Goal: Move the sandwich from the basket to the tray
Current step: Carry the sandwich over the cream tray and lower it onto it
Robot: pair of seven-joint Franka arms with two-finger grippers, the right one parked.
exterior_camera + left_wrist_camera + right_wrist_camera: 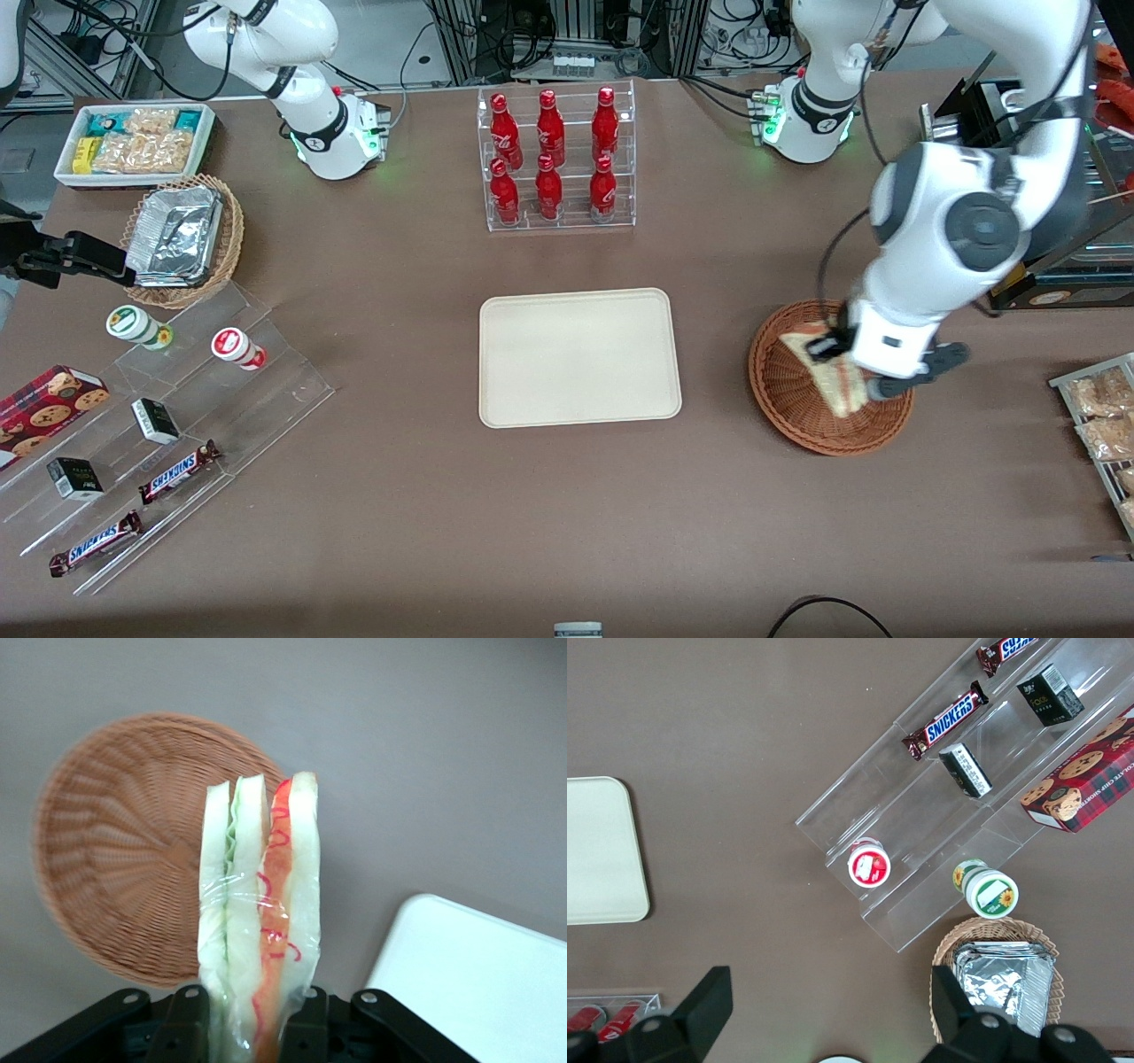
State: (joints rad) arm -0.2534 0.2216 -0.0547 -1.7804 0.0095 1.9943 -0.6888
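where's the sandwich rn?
Sandwich is clamped between the left gripper fingers, above the basket, toward the working arm's end from the tray.

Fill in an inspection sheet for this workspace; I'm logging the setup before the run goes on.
Surface: brown table.
Job's things: sandwich held above the basket; tray bare.
Clutter: red bottles in a clear rack; Snickers bars on acrylic steps; a foil-wrapped package in a tan basket.
Grippers: gripper shut on the sandwich, over the basket.
Cables: black cable at the table's near edge.
Surroundings: equipment frames and wiring above the table.
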